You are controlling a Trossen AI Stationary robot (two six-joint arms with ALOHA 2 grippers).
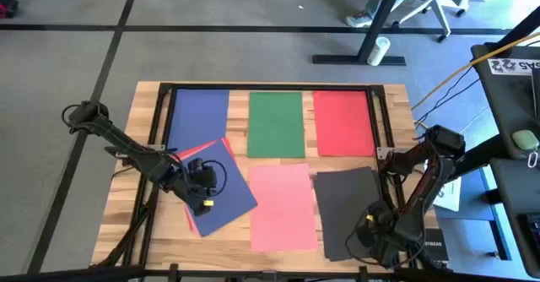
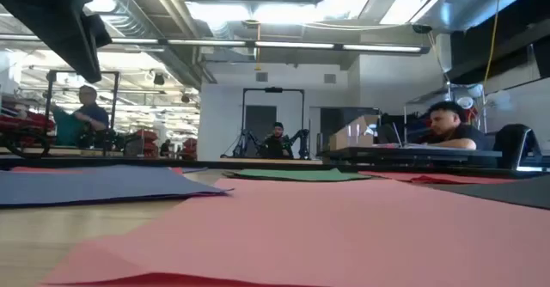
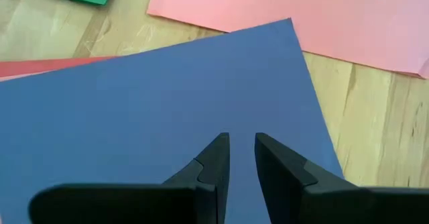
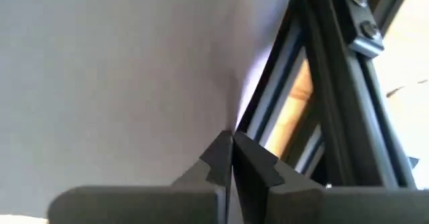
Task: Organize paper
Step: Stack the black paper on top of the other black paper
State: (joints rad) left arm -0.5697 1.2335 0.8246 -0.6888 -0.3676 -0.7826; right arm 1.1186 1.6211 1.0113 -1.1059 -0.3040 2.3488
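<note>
The paper lies flat on the wooden table. Along the far side are a blue sheet, a green sheet and a red sheet. Nearer lie a pink sheet and a dark grey sheet. A second blue sheet, turned askew, covers most of another red sheet. My left gripper is over the askew blue sheet, its fingers a narrow gap apart. My right gripper is shut at the dark grey sheet's right edge. My left gripper points down at the middle of the askew blue sheet; I cannot tell whether its fingertips touch the paper. My right gripper's shut fingertips come from above at the dark grey sheet's right edge, beside the frame rail; whether they press on the paper or hold it does not show.
A dark metal frame borders the table, and its rail runs right beside my right gripper. A corner of the askew blue sheet overlaps the edge of the pink sheet. People sit in the room beyond the table.
</note>
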